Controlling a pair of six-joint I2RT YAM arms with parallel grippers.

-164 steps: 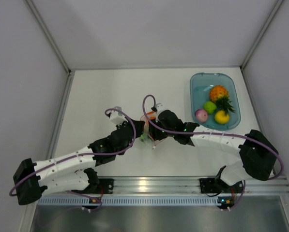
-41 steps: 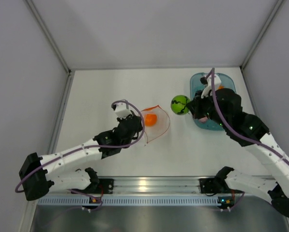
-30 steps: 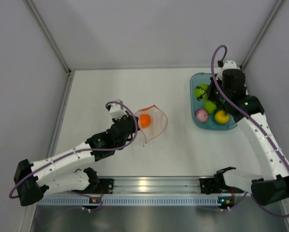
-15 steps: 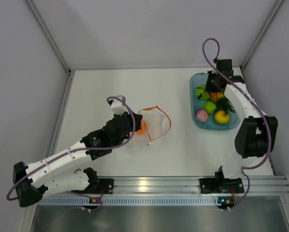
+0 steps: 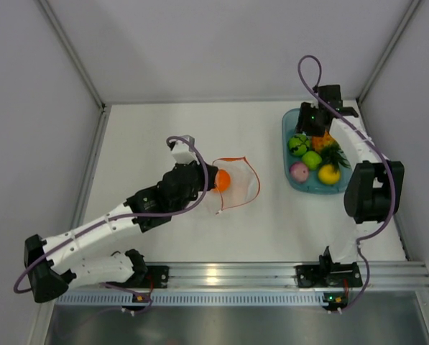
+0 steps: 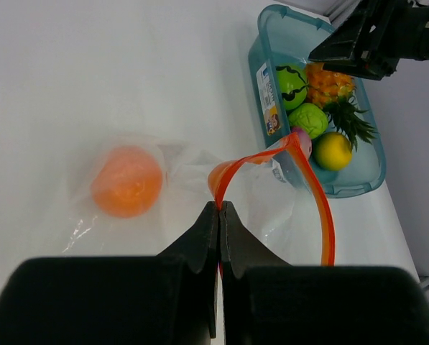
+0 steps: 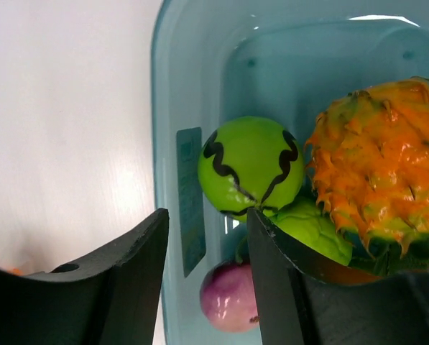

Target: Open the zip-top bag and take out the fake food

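Observation:
The zip-top bag (image 5: 239,185) lies open at mid-table with an orange piece (image 5: 222,180) inside. My left gripper (image 5: 208,180) is shut on its orange-red zip strip (image 6: 311,194), pinching it at the tips (image 6: 220,206); the orange piece (image 6: 127,181) lies left of them under clear plastic (image 6: 178,172). My right gripper (image 5: 307,129) is open and empty over the blue tub (image 5: 322,190). Below its fingertips (image 7: 207,214) lie the dark-striped green ball (image 7: 250,167), pineapple (image 7: 376,187), light green piece (image 7: 311,226) and pink ball (image 7: 230,298). A yellow piece (image 5: 329,173) lies there too.
The tub stands at the far right, close to the right wall, and also shows in the left wrist view (image 6: 282,39). White walls close the table on the left, back and right. The arm bases and a metal rail (image 5: 221,277) run along the near edge.
My right gripper carried the striped green ball from the bag to the tub, let it go, and now hovers open above it. My left gripper kept hold of the zip strip, rising slightly.

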